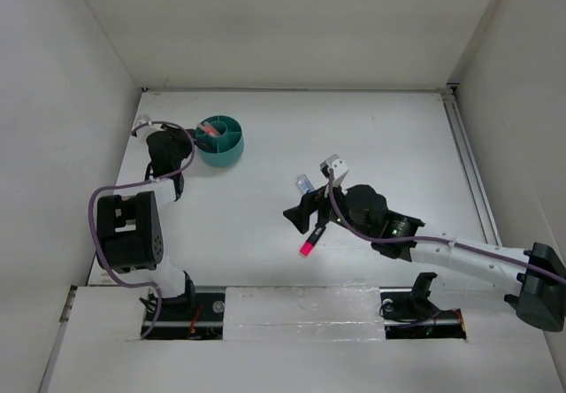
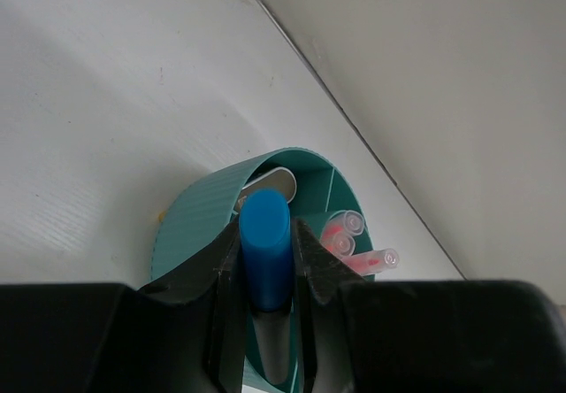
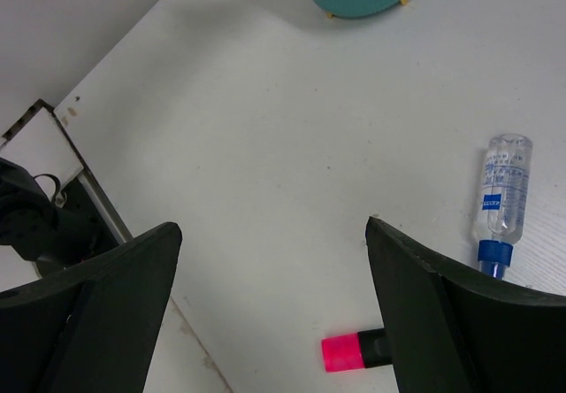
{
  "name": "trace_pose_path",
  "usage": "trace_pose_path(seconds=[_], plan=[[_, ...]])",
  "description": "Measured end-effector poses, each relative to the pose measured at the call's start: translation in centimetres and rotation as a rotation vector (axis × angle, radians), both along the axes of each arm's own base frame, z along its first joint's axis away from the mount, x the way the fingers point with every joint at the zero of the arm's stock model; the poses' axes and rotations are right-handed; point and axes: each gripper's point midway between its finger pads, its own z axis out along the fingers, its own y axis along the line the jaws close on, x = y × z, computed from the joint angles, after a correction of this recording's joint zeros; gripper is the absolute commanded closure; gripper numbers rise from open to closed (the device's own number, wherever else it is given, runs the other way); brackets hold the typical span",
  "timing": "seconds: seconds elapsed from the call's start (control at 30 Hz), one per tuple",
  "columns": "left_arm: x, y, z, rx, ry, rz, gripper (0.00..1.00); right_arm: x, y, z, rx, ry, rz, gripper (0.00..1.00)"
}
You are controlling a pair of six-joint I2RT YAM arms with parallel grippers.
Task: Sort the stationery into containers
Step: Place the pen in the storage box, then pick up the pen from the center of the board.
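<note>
Your left claw [image 2: 265, 273] grips the blue marker [image 2: 264, 229] over the teal tub [image 2: 190, 225]; your right claw [image 3: 272, 234] hangs spread wide near the pink highlighter [image 3: 343, 354].

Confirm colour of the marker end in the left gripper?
Bright blue; the marker in the left gripper shows best in the left wrist view.

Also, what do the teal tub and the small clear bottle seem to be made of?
The teal tub looks like moulded plastic, matte, with ribs on its outer wall. The clear bottle is probably plastic, glossy and see-through with a printed label; glass cannot be excluded.
</note>
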Motion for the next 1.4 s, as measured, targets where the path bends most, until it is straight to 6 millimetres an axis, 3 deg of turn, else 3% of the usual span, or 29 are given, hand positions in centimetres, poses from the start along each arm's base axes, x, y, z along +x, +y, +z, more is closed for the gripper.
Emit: trace_pose_path(seconds=[0.6,0.87,0.97,1.07,1.13,1.4], plan=[[0.3,-0.2,0.3,0.004,-0.027,-0.013,0.66,0.0,0.0,0.0,-0.008,-0.01,0.009,0.09],[0.4,-0.5,0.7,0.0,-0.042,-0.03,0.61,-0.1,0.0,0.0,-0.014,-0.017,0.016,0.04],[-0.1,-0.5,0.5,-0.002,-0.043,-0.03,0.36,-0.1,0.0,-0.1,-0.016,-0.018,0.015,0.0],[-1.4,-0.3,0.2,-0.008,-0.025,-0.003,0.0,0.2,-0.3,-0.4,-0.03,-0.013,-0.006,0.0],[-2.3,0.2,0.7,-0.006,-0.018,0.028,0.0,0.6,-0.7,-1.5,-0.066,0.014,-0.044,0.0],[-6.9,1.3,8.0,-0.004,-0.126,0.123,0.0,1.7,-5.3,-7.0,-0.238,0.202,-0.328,0.0]])
